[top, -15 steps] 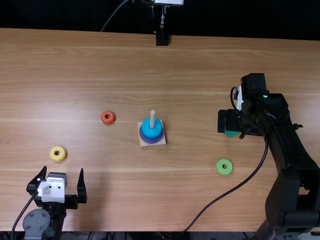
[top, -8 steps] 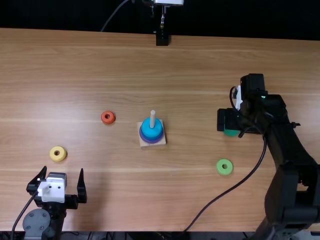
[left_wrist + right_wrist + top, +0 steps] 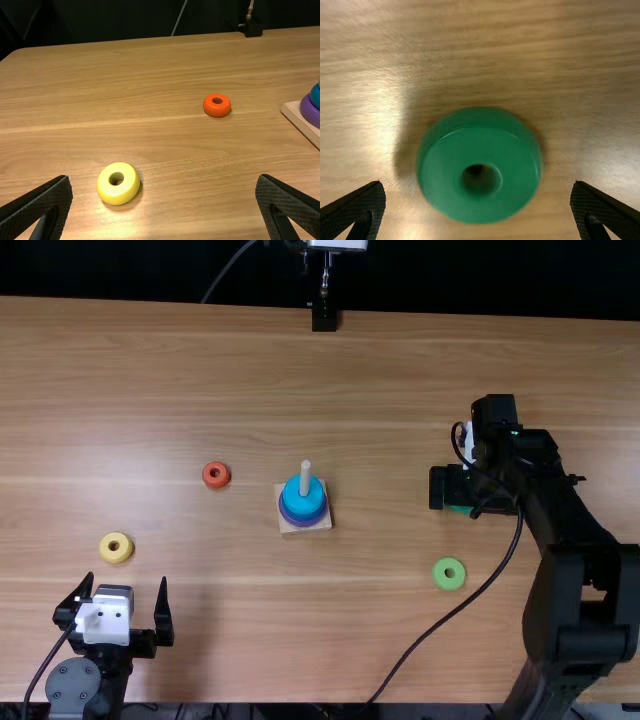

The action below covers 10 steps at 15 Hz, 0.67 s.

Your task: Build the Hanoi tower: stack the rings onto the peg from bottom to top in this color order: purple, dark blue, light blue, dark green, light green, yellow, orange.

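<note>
My right gripper [image 3: 470, 490] is low over the dark green ring [image 3: 460, 509], partly covering it; in the right wrist view the open right gripper [image 3: 478, 192] has its fingers on either side of the dark green ring [image 3: 480, 165]. Blue rings [image 3: 302, 502] sit above a purple ring [image 3: 305, 522] on the peg [image 3: 305, 478] of the wooden base. The light green ring [image 3: 449, 574] lies nearer the table's front. At the front left stands my left gripper [image 3: 120, 602], open and holding nothing; the left gripper [image 3: 164, 186] faces the yellow ring [image 3: 118, 183] and orange ring [image 3: 217, 105].
A black cable [image 3: 440, 630] runs from the right arm down across the table to its near edge. At the far edge stands a small black mount [image 3: 324, 317]. Between the left gripper and the peg base is bare wood [image 3: 220, 550].
The right arm has shifted slightly toward the left of the top view, and its gripper now covers more of the dark green ring. The left arm and the rings have stayed put.
</note>
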Motion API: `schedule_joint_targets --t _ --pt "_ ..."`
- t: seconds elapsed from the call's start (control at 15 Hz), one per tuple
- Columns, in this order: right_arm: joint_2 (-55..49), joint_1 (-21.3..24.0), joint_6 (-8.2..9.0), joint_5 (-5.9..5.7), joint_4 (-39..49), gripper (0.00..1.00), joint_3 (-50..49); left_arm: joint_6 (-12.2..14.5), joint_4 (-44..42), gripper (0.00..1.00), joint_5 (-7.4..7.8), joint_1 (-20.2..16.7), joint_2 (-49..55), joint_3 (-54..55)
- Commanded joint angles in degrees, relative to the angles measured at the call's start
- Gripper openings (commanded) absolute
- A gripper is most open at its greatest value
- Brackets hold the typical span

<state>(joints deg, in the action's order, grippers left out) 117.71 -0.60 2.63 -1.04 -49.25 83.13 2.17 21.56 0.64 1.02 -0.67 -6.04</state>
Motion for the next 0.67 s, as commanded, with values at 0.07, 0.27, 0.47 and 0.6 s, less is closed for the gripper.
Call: schedule_joint_targets --t 0.07,0.27,0.47,0.6 --pt "1.91 0.34 -0.31 -0.12 0.04 1.00 0.45 0.04 3.75 1.00 0.41 -0.58 0.67 6.04" --pt "2.17 0.34 -0.31 -0.23 3.10 1.00 1.42 0.04 3.75 1.00 0.41 -0.58 0.67 6.04" --pt "2.26 0.34 -0.21 -0.12 8.17 1.00 1.24 0.04 3.75 1.00 0.52 -0.58 0.67 6.04" --pt "2.26 0.34 -0.31 -0.12 8.06 1.00 1.07 0.04 3.75 1.00 0.41 -0.58 0.67 6.04"
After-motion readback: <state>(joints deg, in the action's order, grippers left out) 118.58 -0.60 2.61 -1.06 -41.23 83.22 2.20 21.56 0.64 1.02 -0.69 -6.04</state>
